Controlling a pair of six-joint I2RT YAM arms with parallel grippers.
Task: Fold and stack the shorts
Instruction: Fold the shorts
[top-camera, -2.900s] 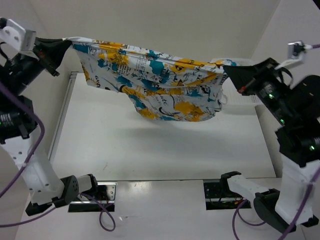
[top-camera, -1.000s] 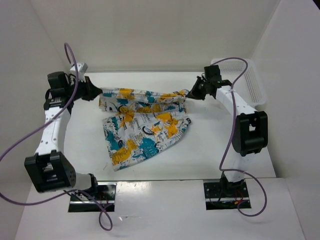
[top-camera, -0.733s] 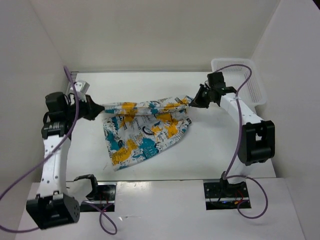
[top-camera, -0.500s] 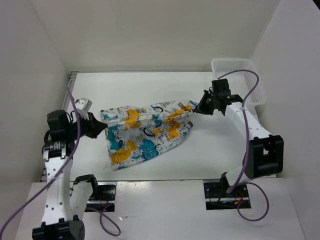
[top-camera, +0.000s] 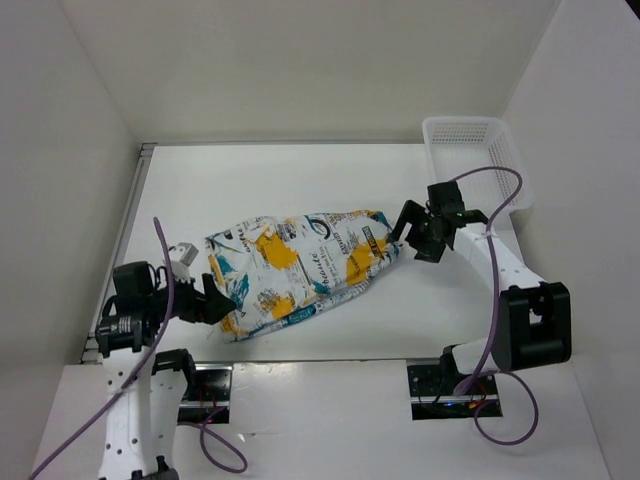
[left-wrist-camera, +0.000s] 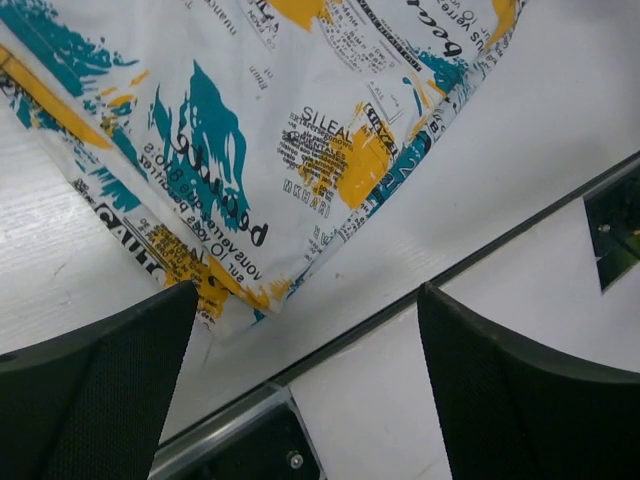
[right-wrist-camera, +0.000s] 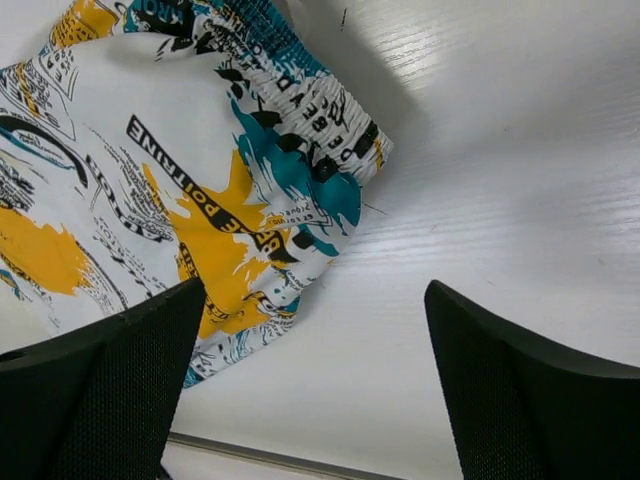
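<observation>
**A:** Where did the left pincer stand?

**B:** Nearest of all, at about seven o'clock on the surface. Its jaws were wide apart and empty, just beside the near-left corner of the shorts.

**A:** And the shorts themselves?

**B:** They lay flat on the surface, doubled over, a little left of centre. They ran from seven o'clock towards two o'clock, with the gathered waistband at the two o'clock end.

**A:** The right pincer?

**B:** At three o'clock, jaws likewise apart and holding nothing, just beside that waistband. The white mesh basket sat beyond it at one o'clock, well apart from the cloth.

**A:** How was the cloth likely to handle?

**B:** Light, limp and soft, by the look of it. It would probably sag and crease from any single pinch, though it was not a thing to break. The best hold seemed to be at the edges, through both layers: the waistband corners for one pincer and the hem corners for the other, so that a fold would carry evenly.
</observation>
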